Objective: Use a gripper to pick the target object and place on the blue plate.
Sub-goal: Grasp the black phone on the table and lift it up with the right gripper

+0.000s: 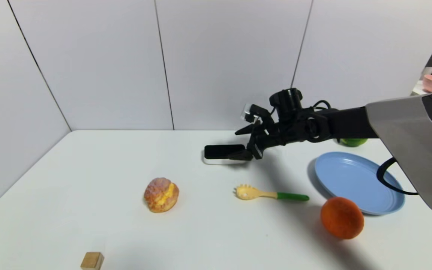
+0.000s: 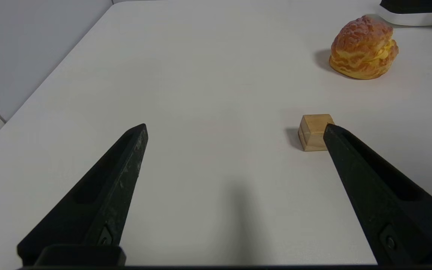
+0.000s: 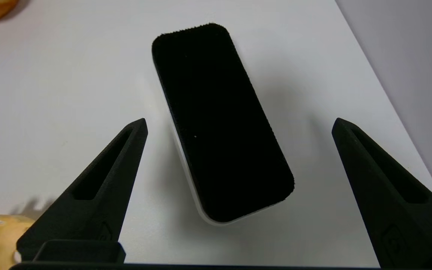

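The target object, a flat block with a black top over a white base, lies on the white table near the back wall. My right gripper hovers at its right end, open. In the right wrist view the block lies lengthwise and slightly askew between the spread fingers of that gripper, touching neither. The blue plate sits empty to the right of the block. My left gripper is open over bare table and does not show in the head view.
A cream puff, a yellow pasta fork with a green handle and an orange lie nearer the front. A small wooden cube sits beside the left gripper's finger. A green fruit lies behind the plate.
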Controlling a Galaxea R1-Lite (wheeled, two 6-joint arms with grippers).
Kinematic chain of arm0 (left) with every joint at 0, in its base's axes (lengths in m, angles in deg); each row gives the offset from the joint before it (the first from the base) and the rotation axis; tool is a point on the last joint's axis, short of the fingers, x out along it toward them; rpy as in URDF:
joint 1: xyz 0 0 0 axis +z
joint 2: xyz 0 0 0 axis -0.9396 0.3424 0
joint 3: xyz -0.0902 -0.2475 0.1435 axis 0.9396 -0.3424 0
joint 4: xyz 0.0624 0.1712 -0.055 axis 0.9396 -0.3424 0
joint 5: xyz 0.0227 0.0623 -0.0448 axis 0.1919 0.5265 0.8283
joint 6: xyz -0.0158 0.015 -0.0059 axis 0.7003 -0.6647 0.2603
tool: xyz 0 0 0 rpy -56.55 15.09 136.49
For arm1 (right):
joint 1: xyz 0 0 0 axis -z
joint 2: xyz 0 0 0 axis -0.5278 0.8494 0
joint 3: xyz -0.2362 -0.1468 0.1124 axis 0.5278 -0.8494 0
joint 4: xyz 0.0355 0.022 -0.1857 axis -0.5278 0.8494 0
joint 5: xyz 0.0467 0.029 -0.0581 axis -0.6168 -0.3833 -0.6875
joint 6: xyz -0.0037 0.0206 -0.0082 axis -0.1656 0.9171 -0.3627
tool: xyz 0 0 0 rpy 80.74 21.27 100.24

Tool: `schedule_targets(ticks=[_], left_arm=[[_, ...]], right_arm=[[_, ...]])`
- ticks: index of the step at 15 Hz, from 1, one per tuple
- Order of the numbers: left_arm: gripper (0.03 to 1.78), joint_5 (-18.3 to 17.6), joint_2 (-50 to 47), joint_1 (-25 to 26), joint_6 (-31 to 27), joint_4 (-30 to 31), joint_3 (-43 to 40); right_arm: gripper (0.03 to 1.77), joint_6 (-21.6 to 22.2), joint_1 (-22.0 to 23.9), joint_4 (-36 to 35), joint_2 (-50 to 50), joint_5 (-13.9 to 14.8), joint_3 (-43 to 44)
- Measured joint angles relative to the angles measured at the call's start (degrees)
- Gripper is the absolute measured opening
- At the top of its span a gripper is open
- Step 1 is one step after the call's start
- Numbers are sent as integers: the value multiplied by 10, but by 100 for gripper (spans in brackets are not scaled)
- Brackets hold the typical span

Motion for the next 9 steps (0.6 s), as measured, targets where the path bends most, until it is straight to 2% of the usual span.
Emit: schedule_targets(ticks=[9], left_arm=[[169,0,0,0,0,0,0]], right_arm=[[170,0,0,13,26,2,15]])
